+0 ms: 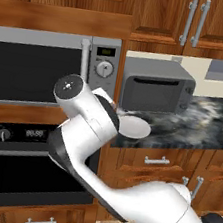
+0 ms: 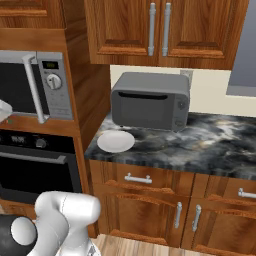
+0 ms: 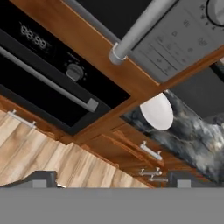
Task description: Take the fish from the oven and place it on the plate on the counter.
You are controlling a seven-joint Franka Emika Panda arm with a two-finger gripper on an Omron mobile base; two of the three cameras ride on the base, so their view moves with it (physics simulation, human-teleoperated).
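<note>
I took the oven (image 1: 24,166) as my landmark: its black glass door was shut, with the long silver bar handle (image 3: 48,81) across the top and a knob and digital display above it. The fish was not visible to me, so I could not tell where it lay. The plate (image 2: 116,141) sat bare on the dark marbled table (image 2: 200,145), just right of the oven, near the front edge and above the wooden drawers (image 2: 140,180). A grey boxy appliance (image 2: 150,102) stood behind the plate. The microwave (image 1: 44,68) sat directly above the oven. My arm rose in front of the oven, and the fingers (image 3: 111,180) were spread wide, released and grasping nothing, up near the seam between oven and table.
</note>
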